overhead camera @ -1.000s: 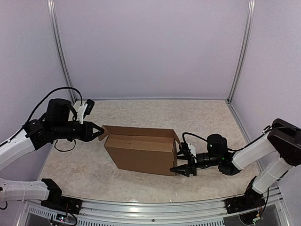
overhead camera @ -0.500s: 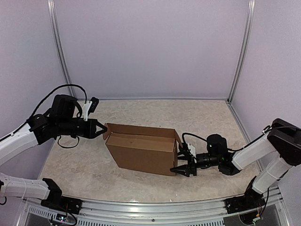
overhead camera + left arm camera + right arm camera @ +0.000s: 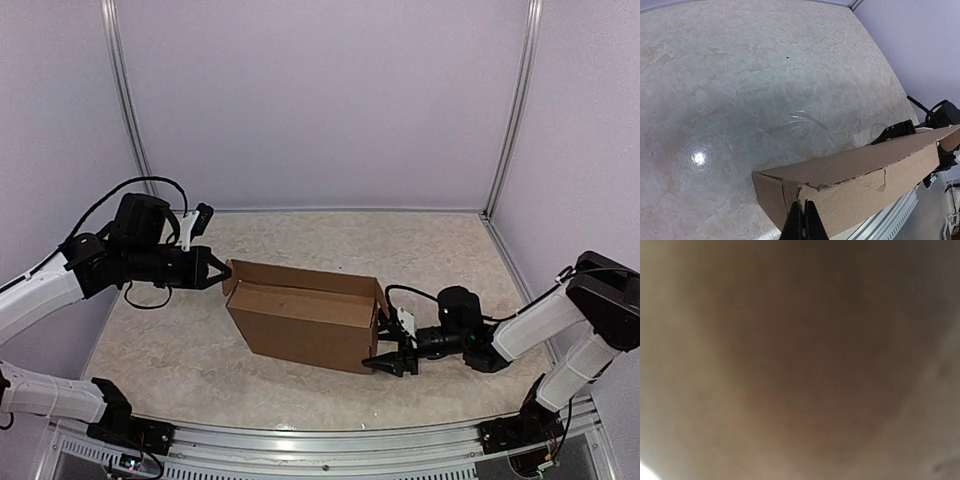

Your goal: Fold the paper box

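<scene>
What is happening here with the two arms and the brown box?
Two robot arms work on the paper box, which stands half folded on the table. The left gripper, shut, touches its left end. The right gripper, jaws apart, is at the near right corner; its camera sees only blurred brown.

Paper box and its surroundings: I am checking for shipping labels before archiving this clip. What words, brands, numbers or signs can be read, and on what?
None can be read.
The paper box is plain brown cardboard, with no print on any face that shows.
The table shows only its mottled pattern.
The right wrist view is a brown blur, so nothing can be told there.
</scene>
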Controlling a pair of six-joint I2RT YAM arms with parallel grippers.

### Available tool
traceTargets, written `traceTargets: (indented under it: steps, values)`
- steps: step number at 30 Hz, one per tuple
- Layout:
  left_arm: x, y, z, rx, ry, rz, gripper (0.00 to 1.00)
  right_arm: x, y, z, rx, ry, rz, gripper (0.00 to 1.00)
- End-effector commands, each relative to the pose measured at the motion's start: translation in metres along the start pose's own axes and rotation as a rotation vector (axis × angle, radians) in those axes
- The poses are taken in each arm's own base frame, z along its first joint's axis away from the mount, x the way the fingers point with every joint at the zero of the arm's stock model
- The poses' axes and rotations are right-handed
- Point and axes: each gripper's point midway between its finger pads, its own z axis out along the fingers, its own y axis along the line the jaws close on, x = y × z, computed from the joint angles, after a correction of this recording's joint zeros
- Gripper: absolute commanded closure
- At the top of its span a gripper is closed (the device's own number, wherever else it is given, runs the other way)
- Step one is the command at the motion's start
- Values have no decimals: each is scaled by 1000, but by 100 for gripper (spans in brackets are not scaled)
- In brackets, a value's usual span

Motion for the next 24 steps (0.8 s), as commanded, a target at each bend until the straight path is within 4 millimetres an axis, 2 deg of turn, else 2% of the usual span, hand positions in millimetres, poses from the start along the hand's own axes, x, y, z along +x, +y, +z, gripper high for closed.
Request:
traceTargets:
  steps: [1, 14, 24]
  values:
    - [-1, -13, -4, 36, 21, -31, 100, 9, -5, 5, 27, 42, 1, 97]
    - [15, -4, 9, 4, 65, -88, 100, 14, -8, 8, 44, 72, 1, 96]
    - [35, 16, 11, -105, 88, -17, 100, 13, -8, 8, 44, 69, -1, 96]
